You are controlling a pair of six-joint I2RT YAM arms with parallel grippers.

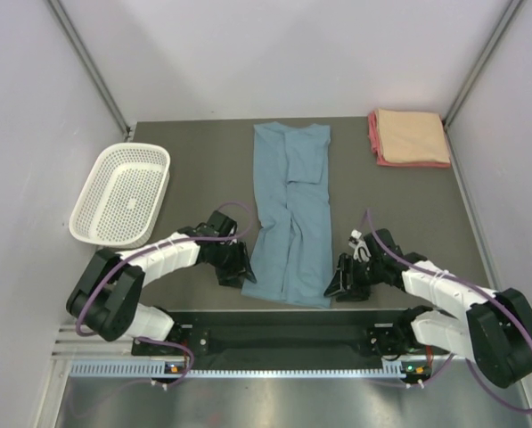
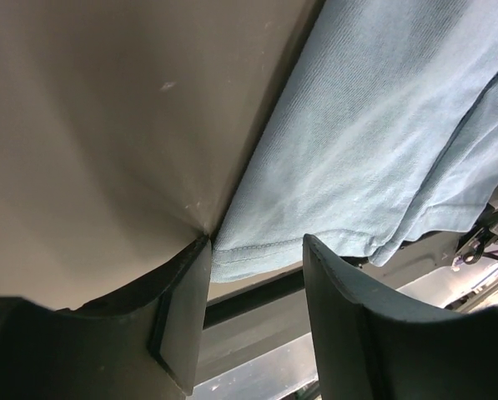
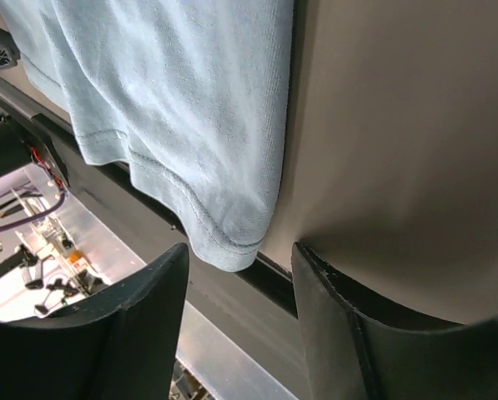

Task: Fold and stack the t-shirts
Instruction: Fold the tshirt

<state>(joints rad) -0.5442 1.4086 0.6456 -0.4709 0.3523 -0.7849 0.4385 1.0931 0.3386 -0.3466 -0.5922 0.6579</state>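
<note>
Both left gripper (image 1: 241, 270), right gripper (image 1: 337, 286) straddle blue-grey t-shirt (image 1: 290, 214) hem corners, jaws parted.

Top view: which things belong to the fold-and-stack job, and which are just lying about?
Job: blue-grey t-shirt, mid-table; folded peach t-shirt on top of the pink-red t-shirt, far right corner.
Lying about: white mesh basket, left.

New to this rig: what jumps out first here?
A long blue-grey t-shirt lies flat down the middle of the table, and the left gripper and right gripper sit at its near corners, jaws open. A folded peach shirt tops a pink-red one at the far right corner; a white mesh basket sits at left.
</note>
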